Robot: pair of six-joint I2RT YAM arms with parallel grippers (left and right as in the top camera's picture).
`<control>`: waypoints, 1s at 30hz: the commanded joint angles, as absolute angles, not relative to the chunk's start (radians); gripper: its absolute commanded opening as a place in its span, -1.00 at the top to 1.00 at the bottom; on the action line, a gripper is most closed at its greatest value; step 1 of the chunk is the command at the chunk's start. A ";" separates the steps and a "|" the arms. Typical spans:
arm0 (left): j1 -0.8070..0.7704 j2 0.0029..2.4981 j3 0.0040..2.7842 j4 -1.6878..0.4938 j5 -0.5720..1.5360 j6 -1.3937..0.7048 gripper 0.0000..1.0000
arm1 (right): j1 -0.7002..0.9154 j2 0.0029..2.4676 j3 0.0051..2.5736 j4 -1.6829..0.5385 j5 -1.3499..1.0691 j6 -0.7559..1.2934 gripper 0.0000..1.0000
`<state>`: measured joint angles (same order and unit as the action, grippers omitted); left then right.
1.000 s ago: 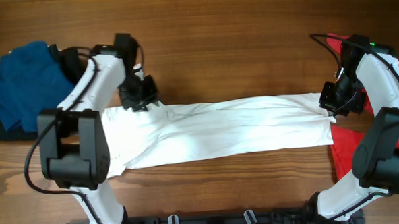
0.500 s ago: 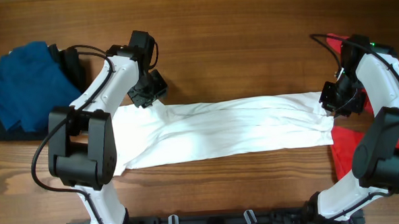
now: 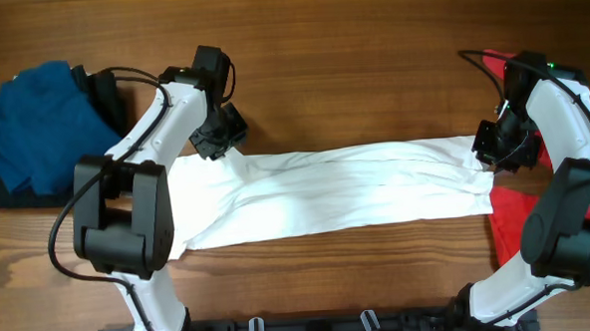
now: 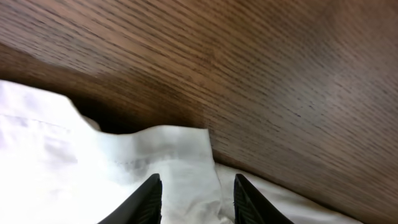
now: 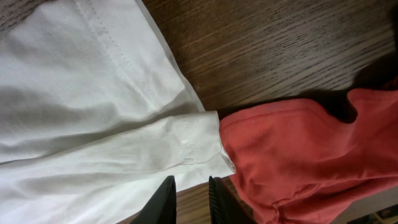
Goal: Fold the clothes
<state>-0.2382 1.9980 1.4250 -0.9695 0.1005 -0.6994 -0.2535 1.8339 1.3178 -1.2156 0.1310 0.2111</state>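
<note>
Since a second ago the left arm (image 3: 158, 122) has swung its wrist toward the far side and a little right, and the shirt's far-left corner now rises in a peak beneath it. The right arm (image 3: 568, 124) has hardly shifted.

Across the wooden table (image 3: 369, 42) the white T-shirt (image 3: 346, 188) lies stretched in a long band, its long axis running left to right. We judge that the next move turns on that axis, because one end sits at each gripper. A blue garment (image 3: 34, 122) is heaped at the far-left edge, well apart from the work. A red garment (image 3: 512, 221) lies at the right and touches the shirt's right end in the right wrist view.

The left gripper (image 3: 221, 137) sits at the far-left corner of the band, and the cloth runs away from it toward the right and near side. Its fingers (image 4: 149, 198) stand apart with white cloth between and below them, and we cannot tell whether they pinch it. The right gripper (image 3: 494, 149) hovers at the far-right corner, with the shirt lying leftward from it. Its fingertips show a narrow gap with nothing in it that we can see, just above a hemmed corner (image 5: 198, 140).

Each arm is nearest its own end, so we judge that a fold along the length would need both.
</note>
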 commanded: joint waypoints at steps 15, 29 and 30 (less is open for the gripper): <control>-0.261 2.091 1.419 -1.004 0.077 -0.719 0.73 | -0.257 1.810 1.313 -1.211 0.111 0.208 0.63; -0.260 2.057 1.419 -1.037 0.077 -0.712 0.69 | -0.257 1.810 1.313 -1.212 0.111 0.209 0.62; -0.260 2.057 1.419 -1.037 0.077 -0.712 0.70 | -0.257 1.810 1.313 -1.212 0.111 0.209 0.62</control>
<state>-0.2569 2.0758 1.4250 -1.0317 0.0864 -0.7128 -0.2535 1.8339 1.3178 -1.2148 0.1276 0.2111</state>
